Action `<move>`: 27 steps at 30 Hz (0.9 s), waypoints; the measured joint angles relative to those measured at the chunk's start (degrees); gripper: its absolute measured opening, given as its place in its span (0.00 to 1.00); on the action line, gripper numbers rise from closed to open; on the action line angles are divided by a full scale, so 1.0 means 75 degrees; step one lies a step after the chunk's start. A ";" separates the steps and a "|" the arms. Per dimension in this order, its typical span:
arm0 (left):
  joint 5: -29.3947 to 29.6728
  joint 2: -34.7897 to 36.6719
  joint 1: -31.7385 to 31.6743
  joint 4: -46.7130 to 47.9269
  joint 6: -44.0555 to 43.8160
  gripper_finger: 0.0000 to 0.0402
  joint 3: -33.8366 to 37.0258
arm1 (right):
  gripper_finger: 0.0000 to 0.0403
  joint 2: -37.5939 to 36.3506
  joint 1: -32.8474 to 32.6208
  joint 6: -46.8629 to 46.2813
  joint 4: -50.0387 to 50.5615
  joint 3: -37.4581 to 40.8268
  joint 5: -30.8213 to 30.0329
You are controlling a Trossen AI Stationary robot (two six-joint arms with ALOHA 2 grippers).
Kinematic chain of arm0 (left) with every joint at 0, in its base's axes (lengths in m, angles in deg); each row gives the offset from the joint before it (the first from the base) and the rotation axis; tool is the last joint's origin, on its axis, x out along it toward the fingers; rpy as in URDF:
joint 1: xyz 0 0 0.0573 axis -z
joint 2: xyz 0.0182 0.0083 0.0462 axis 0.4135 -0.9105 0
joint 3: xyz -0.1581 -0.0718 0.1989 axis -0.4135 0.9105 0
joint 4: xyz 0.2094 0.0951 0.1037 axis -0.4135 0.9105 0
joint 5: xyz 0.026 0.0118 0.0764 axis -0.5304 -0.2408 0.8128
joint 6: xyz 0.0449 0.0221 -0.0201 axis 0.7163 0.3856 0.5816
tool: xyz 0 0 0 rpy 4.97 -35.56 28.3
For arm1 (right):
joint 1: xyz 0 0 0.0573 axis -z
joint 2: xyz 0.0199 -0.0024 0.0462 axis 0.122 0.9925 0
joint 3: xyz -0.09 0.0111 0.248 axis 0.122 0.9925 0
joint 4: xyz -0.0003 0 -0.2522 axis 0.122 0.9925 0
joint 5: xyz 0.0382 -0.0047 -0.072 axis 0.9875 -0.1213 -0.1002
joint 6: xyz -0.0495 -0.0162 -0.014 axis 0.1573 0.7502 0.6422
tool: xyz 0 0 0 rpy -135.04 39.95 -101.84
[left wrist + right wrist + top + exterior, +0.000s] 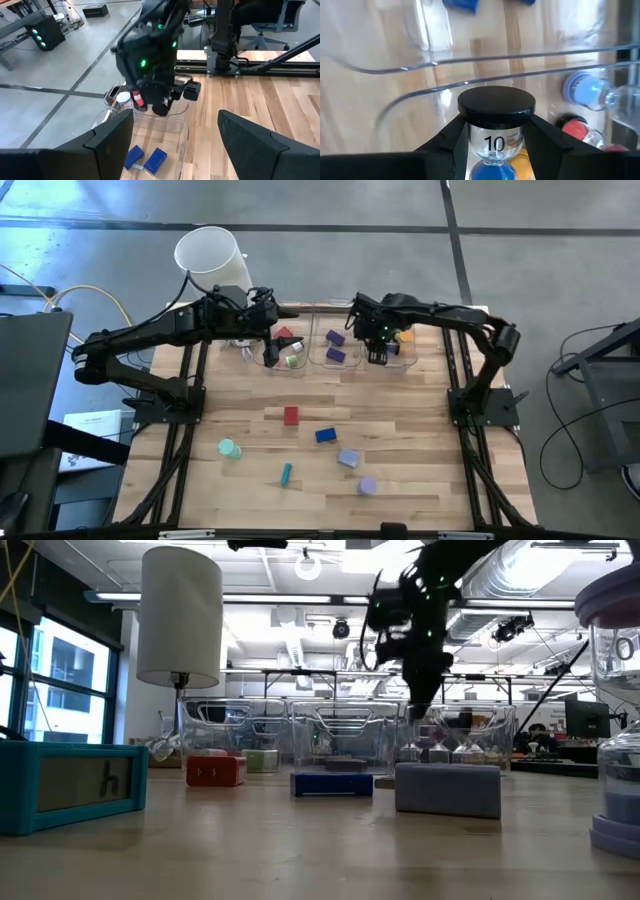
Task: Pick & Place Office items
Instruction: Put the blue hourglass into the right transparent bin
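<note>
Right gripper (492,145) clamps a black-capped sand timer (495,131), its lower half cut off, over the clear bins (420,45); left gripper (175,142) gapes, empty

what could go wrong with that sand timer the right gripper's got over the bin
The right gripper pinches the black-capped sand timer by its narrow clear body, so it could slip or tilt. The clear bin below already holds other timers, so it may land on them. The open left gripper hovers nearby, risking arm contact.
</note>
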 joint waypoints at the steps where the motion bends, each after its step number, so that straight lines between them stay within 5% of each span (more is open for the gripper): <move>1: -0.0001 0.0000 0.0001 0.0002 -0.0001 0.71 -0.0001 | 0.36 -0.0119 -0.0014 -0.0093 -0.0028 0.0000 0.0025; 9: -0.0001 0.0000 0.0001 0.0003 -0.0001 0.71 0.0000 | 0.36 -0.1275 -0.0245 -0.0747 -0.0549 0.0116 0.0311; 15: -0.0002 0.0000 0.0002 0.0003 -0.0003 0.71 0.0000 | 0.36 -0.2594 -0.0437 -0.1295 -0.1608 0.1308 0.0401; 21: 0.0001 0.0000 0.0001 0.0000 0.0000 0.71 0.0000 | 0.36 -0.4177 -0.0678 -0.1958 -0.4462 0.3544 0.0276; 27: -0.0002 0.0000 0.0002 0.0003 -0.0003 0.71 0.0000 | 0.36 -0.5038 -0.0862 -0.2595 -0.8022 0.5697 -0.0666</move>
